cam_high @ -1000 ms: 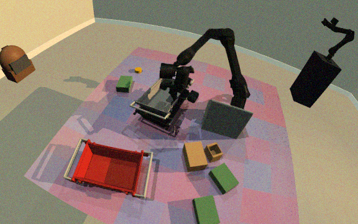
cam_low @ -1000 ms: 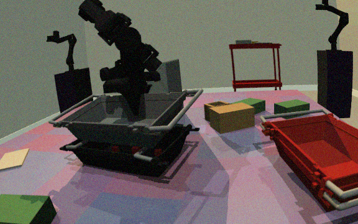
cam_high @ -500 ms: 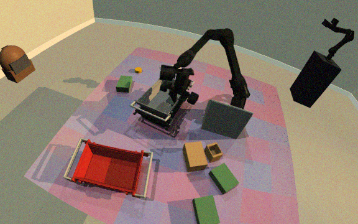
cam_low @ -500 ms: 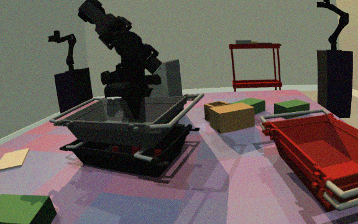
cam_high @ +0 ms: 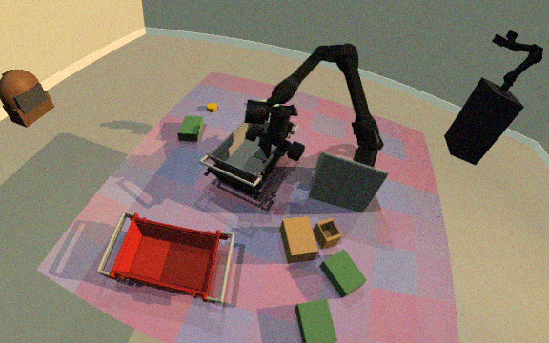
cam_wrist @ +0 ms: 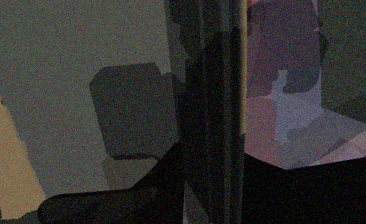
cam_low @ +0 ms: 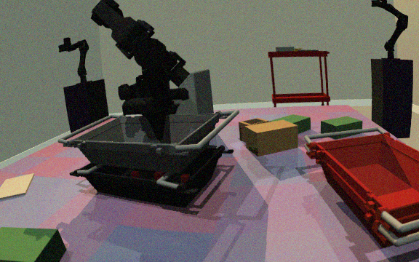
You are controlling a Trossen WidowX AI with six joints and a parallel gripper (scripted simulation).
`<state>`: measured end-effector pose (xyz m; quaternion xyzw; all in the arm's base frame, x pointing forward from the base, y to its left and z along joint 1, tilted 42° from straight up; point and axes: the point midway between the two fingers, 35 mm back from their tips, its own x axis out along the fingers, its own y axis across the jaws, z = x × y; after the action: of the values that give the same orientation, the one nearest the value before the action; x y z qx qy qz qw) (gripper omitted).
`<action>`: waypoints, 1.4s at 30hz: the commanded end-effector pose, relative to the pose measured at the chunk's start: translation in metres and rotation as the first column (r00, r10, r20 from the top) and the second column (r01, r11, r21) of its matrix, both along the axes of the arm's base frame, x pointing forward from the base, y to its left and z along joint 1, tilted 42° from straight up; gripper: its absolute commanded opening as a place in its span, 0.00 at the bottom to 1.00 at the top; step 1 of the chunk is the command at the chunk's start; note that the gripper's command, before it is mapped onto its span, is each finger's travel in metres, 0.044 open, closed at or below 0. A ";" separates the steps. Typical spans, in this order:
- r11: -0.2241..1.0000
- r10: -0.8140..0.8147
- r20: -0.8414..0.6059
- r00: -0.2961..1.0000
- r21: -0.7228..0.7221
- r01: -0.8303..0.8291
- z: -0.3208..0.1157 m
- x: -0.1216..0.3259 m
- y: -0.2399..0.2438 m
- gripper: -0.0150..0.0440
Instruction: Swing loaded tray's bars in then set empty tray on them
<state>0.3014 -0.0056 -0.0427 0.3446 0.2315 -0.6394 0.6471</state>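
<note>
The loaded black tray [cam_low: 137, 189] stands on the table, with red blocks [cam_low: 158, 176] showing in it. Parts of its pale bars, one at the left [cam_low: 87, 170] and one at the right [cam_low: 167, 183], show at its top under the grey tray. The empty grey tray [cam_high: 241, 164] [cam_low: 129, 156] is right above the black one, close to level; its own bars are out over its ends. Whether it rests on both lower bars is hidden. My gripper [cam_high: 269, 148] [cam_low: 158, 127] [cam_wrist: 195, 147] is shut on the grey tray's far side wall, one finger inside it.
A red tray [cam_high: 174, 257] [cam_low: 384, 175] with pale bars stands apart. A tan block [cam_high: 299, 238] [cam_low: 273, 136], a small open box [cam_high: 328, 232] and green blocks [cam_high: 343, 272] [cam_high: 316, 321] lie nearby. A grey panel [cam_high: 346, 183] [cam_low: 202, 92] stands beside the arm. Another green block [cam_high: 191, 129] lies beyond.
</note>
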 end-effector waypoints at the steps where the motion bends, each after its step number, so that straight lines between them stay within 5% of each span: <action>1: 1.000 -0.003 -0.017 1.000 -0.001 0.003 -0.002 -0.003 -0.003 0.30; 29: 1.000 -0.003 -0.017 1.000 -0.001 0.003 -0.002 -0.003 -0.003 1.00; 42: 1.000 -0.004 -0.012 1.000 0.004 0.004 0.020 0.000 0.021 1.00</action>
<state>0.2974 -0.0002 -0.0358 0.3338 0.2359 -0.6471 0.6436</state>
